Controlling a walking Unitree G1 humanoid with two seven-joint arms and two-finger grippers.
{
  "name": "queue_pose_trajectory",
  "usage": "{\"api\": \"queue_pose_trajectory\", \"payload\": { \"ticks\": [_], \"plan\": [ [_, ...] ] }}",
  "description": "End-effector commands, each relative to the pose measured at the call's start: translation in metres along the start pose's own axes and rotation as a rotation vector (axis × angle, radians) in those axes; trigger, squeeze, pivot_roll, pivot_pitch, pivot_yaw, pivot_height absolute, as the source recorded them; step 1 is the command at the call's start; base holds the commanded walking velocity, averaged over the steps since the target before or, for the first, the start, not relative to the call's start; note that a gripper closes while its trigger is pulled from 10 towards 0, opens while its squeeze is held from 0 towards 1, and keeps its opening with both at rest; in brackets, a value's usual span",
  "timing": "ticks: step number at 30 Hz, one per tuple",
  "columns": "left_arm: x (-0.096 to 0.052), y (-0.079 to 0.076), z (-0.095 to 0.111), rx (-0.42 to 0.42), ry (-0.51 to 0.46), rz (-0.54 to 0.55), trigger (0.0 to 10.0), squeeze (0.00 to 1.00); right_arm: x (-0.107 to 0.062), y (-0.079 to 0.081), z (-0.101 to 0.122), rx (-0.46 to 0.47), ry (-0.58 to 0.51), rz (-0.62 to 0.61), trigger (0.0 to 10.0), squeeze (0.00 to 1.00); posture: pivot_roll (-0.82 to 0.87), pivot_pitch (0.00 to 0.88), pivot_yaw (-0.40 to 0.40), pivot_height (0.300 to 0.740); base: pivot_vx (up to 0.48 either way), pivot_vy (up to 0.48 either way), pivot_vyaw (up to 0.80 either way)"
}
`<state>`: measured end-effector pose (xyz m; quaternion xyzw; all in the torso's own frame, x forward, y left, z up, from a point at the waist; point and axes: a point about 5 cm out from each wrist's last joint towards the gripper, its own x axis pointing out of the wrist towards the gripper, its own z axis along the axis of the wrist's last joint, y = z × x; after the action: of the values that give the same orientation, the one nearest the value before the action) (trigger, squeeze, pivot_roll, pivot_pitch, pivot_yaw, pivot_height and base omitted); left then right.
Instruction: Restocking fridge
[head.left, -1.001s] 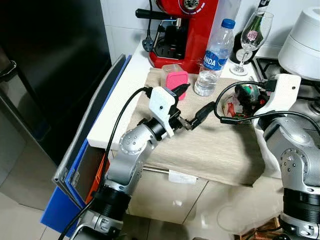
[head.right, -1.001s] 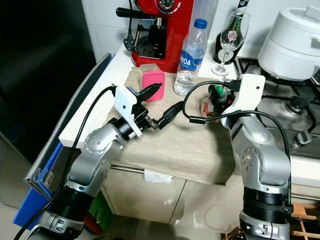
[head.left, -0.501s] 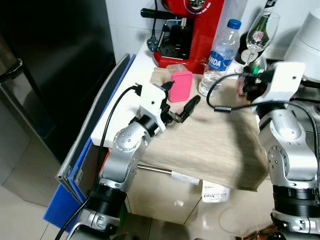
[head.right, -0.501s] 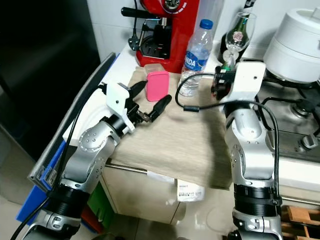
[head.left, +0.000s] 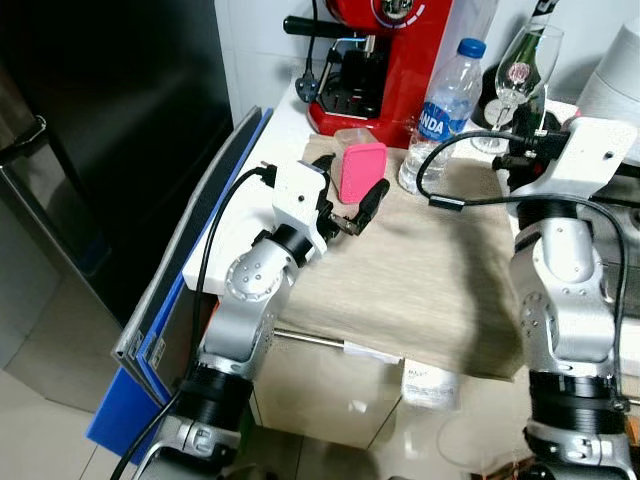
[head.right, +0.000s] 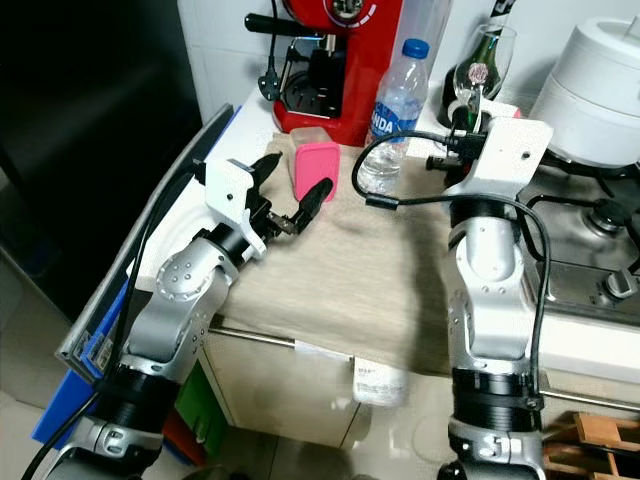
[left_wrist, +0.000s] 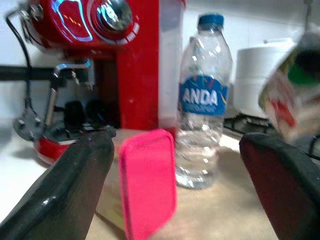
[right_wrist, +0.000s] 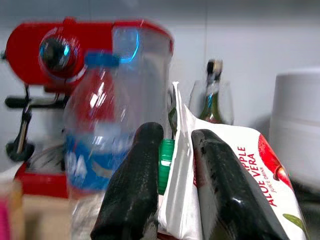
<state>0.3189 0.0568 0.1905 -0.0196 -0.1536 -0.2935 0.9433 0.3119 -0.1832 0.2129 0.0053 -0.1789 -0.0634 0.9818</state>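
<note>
We are standing at a counter (head.left: 240, 190) beside a dark fridge (head.left: 90, 150), with a beige cloth (head.left: 430, 290) draped over the counter's front edge. Our right gripper (right_wrist: 172, 192) is pinching the top fin of a white juice carton (right_wrist: 235, 175), labelled aloe vera and bearing a green cap; both fingers are pressing flat against the carton's folded seam. The carton is hanging above the cloth's back right corner, just in front of a wine glass (head.right: 478, 62) and a dark bottle (right_wrist: 212, 95).

Our left gripper (head.left: 345, 200) is hovering with fingers spread wide over the cloth's back left part, gripping nothing. A pink-lidded container (left_wrist: 149, 180) is standing between those fingers in the left wrist view, near the cloth's back edge. A clear water bottle (head.left: 440, 105) with a blue cap is standing just beside the container, and a red coffee machine (head.left: 385, 55) is sitting behind both against the wall. A white cooker (head.right: 600, 80) is sitting at the counter's far right.
</note>
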Motion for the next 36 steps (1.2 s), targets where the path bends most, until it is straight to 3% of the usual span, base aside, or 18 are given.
{"api": "queue_pose_trajectory", "payload": {
  "ticks": [1, 7, 23, 24, 25, 27, 28, 30, 31, 34, 35, 36],
  "plan": [
    [0.004, 0.001, 0.0, 0.005, 0.003, 0.02, 10.0, 0.0, -0.003, 0.005, -0.003, -0.038, -0.017, 0.016, 0.0, 0.0, -0.1, 0.0, -0.011, 0.74, 0.0, 0.0, 0.0],
    [0.005, 0.004, 0.001, -0.003, 0.006, 0.036, 10.0, 0.0, -0.008, 0.005, -0.008, -0.12, -0.044, 0.014, 0.0, 0.0, -0.09, 0.0, -0.007, 0.74, -0.174, 0.0, 0.0],
    [0.007, 0.004, 0.001, -0.002, -0.002, 0.033, 10.0, 0.0, -0.01, 0.007, -0.017, -0.143, -0.02, 0.03, 0.0, 0.0, -0.1, 0.0, -0.006, 0.74, -0.284, 0.0, -0.05],
    [0.007, 0.003, 0.001, -0.001, -0.002, 0.032, 10.0, 0.0, -0.01, 0.007, -0.017, -0.144, -0.02, 0.029, 0.5, 0.0, -0.1, 0.0, -0.007, 0.74, -0.285, 0.0, 0.0],
    [0.007, 0.003, 0.001, -0.001, -0.002, 0.032, 10.0, 0.0, -0.01, 0.007, -0.017, -0.146, -0.02, 0.03, 0.0, 0.0, -0.1, 0.0, -0.007, 0.74, -0.285, 0.0, 0.0],
    [0.007, 0.003, 0.001, 0.001, -0.001, 0.03, 10.0, 0.0, -0.01, 0.007, -0.018, -0.149, -0.02, 0.029, 0.1, 0.0, -0.1, 0.0, -0.007, 0.74, -0.285, 0.0, 0.0],
    [0.007, 0.003, 0.001, 0.001, -0.001, 0.029, 10.0, 0.0, -0.01, 0.008, -0.018, -0.149, -0.02, 0.029, 0.7, 0.0, -0.1, 0.0, -0.007, 0.74, -0.285, 0.0, 0.0],
    [0.006, 0.003, 0.001, 0.003, -0.002, 0.027, 10.0, 0.0, -0.01, 0.007, -0.018, -0.153, -0.021, 0.026, 3.9, 0.0, -0.1, 0.0, -0.008, 0.74, -0.285, 0.0, 0.0],
    [0.006, 0.003, 0.001, 0.004, -0.001, 0.025, 10.0, 0.0, -0.01, 0.007, -0.017, -0.155, -0.022, 0.023, 4.5, 0.0, -0.1, 0.0, -0.008, 0.74, -0.285, 0.0, 0.0],
    [0.006, 0.002, 0.001, 0.005, -0.002, 0.022, 10.0, 0.0, -0.01, 0.006, -0.017, -0.165, -0.021, 0.021, 4.7, 0.0, -0.1, 0.0, -0.008, 0.74, -0.282, 0.0, 0.0],
    [0.006, 0.002, 0.001, 0.005, -0.002, 0.021, 10.0, 0.0, -0.01, 0.006, -0.018, -0.168, -0.019, 0.02, 3.9, 0.0, -0.1, 0.0, -0.008, 0.74, -0.289, 0.0, 0.0],
    [0.006, 0.002, 0.001, 0.005, -0.002, 0.021, 10.0, 0.0, -0.01, 0.006, -0.018, -0.168, -0.019, 0.02, 3.9, 0.0, -0.1, 0.0, -0.008, 0.74, -0.289, 0.0, 0.0]
  ]
}}
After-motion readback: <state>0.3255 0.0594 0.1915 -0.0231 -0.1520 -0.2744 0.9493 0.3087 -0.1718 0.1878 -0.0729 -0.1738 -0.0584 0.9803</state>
